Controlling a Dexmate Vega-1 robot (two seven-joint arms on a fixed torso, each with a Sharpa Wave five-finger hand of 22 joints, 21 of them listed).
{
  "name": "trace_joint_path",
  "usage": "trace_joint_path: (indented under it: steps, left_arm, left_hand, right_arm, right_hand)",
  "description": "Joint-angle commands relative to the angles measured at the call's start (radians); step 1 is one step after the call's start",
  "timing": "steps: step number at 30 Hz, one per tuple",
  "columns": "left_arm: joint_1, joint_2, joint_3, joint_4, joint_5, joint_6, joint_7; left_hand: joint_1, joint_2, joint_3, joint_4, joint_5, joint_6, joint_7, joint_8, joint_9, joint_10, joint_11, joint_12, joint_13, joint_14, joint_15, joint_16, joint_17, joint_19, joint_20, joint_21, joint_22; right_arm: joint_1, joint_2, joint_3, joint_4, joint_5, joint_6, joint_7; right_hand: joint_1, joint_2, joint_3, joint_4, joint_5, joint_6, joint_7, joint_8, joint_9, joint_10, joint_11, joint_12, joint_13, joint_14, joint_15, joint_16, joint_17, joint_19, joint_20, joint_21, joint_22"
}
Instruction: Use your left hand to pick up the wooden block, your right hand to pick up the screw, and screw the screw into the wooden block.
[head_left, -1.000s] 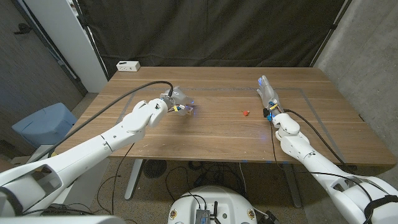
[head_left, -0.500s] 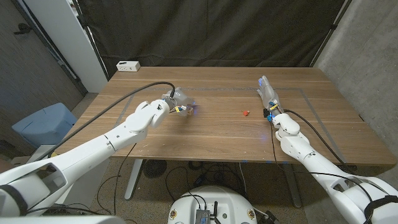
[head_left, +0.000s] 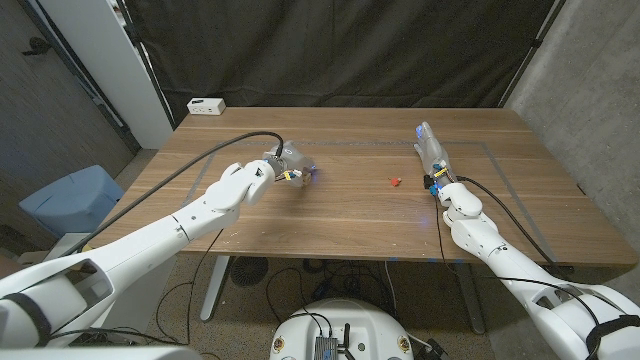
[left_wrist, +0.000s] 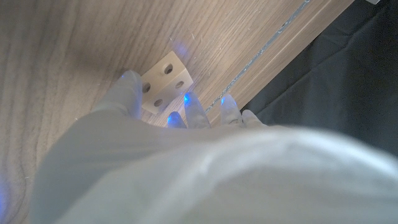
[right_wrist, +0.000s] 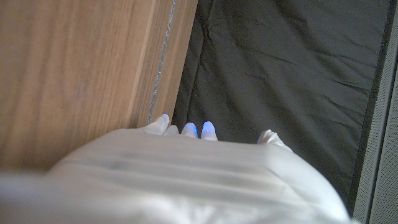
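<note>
Since a second ago you are easing your left hand (head_left: 283, 164) farther over the pale square wooden block with round holes (left_wrist: 163, 82); fingers (left_wrist: 126, 91) are bracketing it, grasp uncertain. Your right hand (head_left: 430, 152) is waiting uncurled beside the small red screw (head_left: 394, 182).
</note>
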Motion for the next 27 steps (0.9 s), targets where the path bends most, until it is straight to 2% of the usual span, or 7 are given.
trace_joint_path:
  steps: [1,7,9,17,20,27]
  left_arm:
    - [-0.013,-0.003,0.013,0.017,-0.009,0.004,0.001]
    - [-0.019,-0.003,0.015,0.022,-0.013,0.003,0.001]
    - [-0.023,0.002,0.017,0.023,-0.016,-0.007,0.003]
    - [-0.042,0.007,0.020,0.040,-0.025,-0.037,0.016]
    - [-0.042,0.005,0.018,0.044,-0.030,-0.038,0.019]
    - [-0.051,0.013,0.016,0.055,-0.057,-0.075,0.037]
  left_hand:
    - [0.013,0.004,-0.005,0.000,0.004,0.035,0.000,0.010,0.002,0.034,-0.007,0.012,0.003,0.025,-0.007,0.009,0.002,0.018,0.001,0.005,0.004]
    - [0.019,0.004,-0.008,-0.003,0.005,0.057,-0.001,0.013,0.002,0.058,-0.011,0.017,0.003,0.046,-0.013,0.012,0.003,0.029,0.001,0.006,0.004]
    - [0.022,0.003,-0.009,-0.003,0.005,0.062,-0.002,0.012,0.002,0.068,-0.022,0.018,0.004,0.052,-0.017,0.012,0.003,0.033,0.001,0.007,0.004]
    - [0.026,0.003,-0.010,-0.004,0.005,0.070,-0.002,0.012,0.002,0.071,-0.027,0.017,0.004,0.058,-0.020,0.012,0.003,0.040,0.001,0.008,0.004]
    - [0.035,0.004,-0.010,-0.007,0.005,0.081,-0.003,0.012,0.002,0.080,-0.043,0.016,0.004,0.064,-0.035,0.011,0.003,0.048,0.001,0.008,0.004]
    - [0.045,0.004,-0.012,-0.008,0.006,0.095,-0.004,0.012,0.003,0.078,-0.061,0.010,0.004,0.067,-0.044,0.007,0.003,0.057,0.001,0.008,0.004]
  right_arm:
    - [0.007,0.003,0.000,0.013,0.001,0.000,0.004]
    - [0.008,0.004,0.000,0.014,0.001,-0.002,0.003]
    - [0.008,0.005,0.000,0.015,0.001,-0.002,0.002]
    - [0.012,0.009,-0.001,0.022,0.001,0.000,0.001]
    - [0.011,0.010,-0.001,0.022,0.001,0.001,-0.001]
    - [0.006,0.010,-0.001,0.014,-0.002,-0.002,-0.011]
  right_hand:
    - [-0.008,-0.003,0.000,-0.006,0.000,-0.007,-0.004,0.002,0.003,0.004,0.003,0.009,0.005,-0.004,0.003,0.006,0.002,-0.002,0.004,0.002,0.003]
    - [-0.008,-0.003,0.000,-0.007,0.000,-0.007,-0.005,0.002,0.003,0.004,0.003,0.009,0.005,-0.004,0.003,0.006,0.002,-0.002,0.004,0.002,0.003]
    - [-0.008,-0.003,0.000,-0.007,0.000,-0.007,-0.005,0.002,0.003,0.004,0.004,0.009,0.005,-0.004,0.003,0.006,0.002,-0.002,0.005,0.002,0.003]
    - [-0.008,-0.003,0.001,-0.008,0.000,-0.007,-0.005,0.002,0.003,0.003,0.004,0.009,0.005,-0.005,0.003,0.006,0.002,-0.002,0.007,0.002,0.003]
    - [-0.009,-0.003,0.001,-0.008,0.000,-0.007,-0.006,0.002,0.003,0.003,0.004,0.009,0.005,-0.005,0.003,0.006,0.002,-0.002,0.007,0.002,0.003]
    - [-0.009,-0.003,0.002,-0.008,0.000,-0.008,-0.007,0.002,0.003,0.003,0.004,0.008,0.005,-0.006,0.003,0.006,0.002,-0.002,0.007,0.002,0.003]
